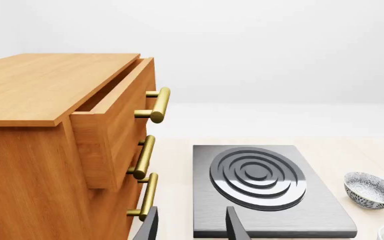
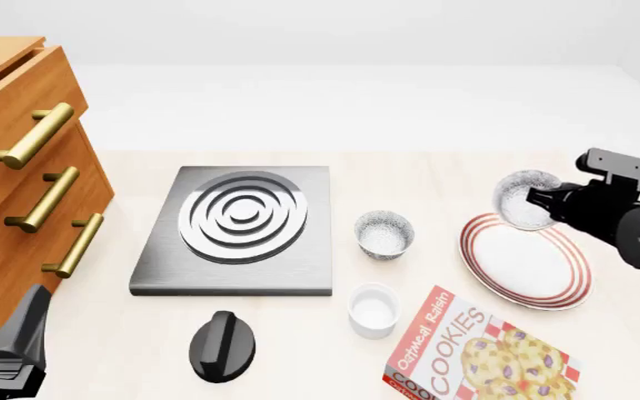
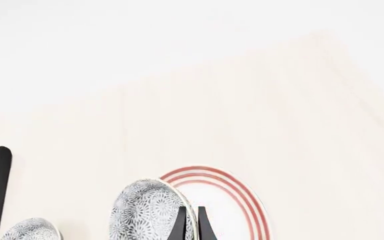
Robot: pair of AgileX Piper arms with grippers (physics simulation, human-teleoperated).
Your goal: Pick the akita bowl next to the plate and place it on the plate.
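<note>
Akita bowl [image 2: 523,200] hangs in the air, tipped on its side, over the far left rim of the plate [image 2: 542,279] and clear of the counter [image 2: 409,179]. The right gripper [image 2: 545,198] pinches the bowl's rim; in the right wrist view its two dark fingers [image 3: 180,225] sit nearly together with the thin wall of the bowl [image 3: 145,212] between them, so the gripper is closed on the bowl. The plate lies flat on the counter near the right side, red rings showing, its middle bare.

To the plate's left, well apart from its rim, stands a second speckled bowl [image 2: 385,234], upright. Nearer the front edge, a white ramekin [image 2: 372,310] sits just beside a box of cookies [image 2: 478,354], whose corner comes close to the plate's near rim. Open counter stretches beyond the plate toward the far edge.

Farther left is the grey stove [image 2: 237,229], with a black knob [image 2: 223,345] in front of it. A wooden cabinet [image 2: 20,175] with brass handles stands at the left edge, its top drawer [image 1: 112,127] pulled partly out.

The left gripper [image 1: 190,225] waits low at the near left, its fingers spread apart and holding nothing, pointing toward the stove's near edge.
</note>
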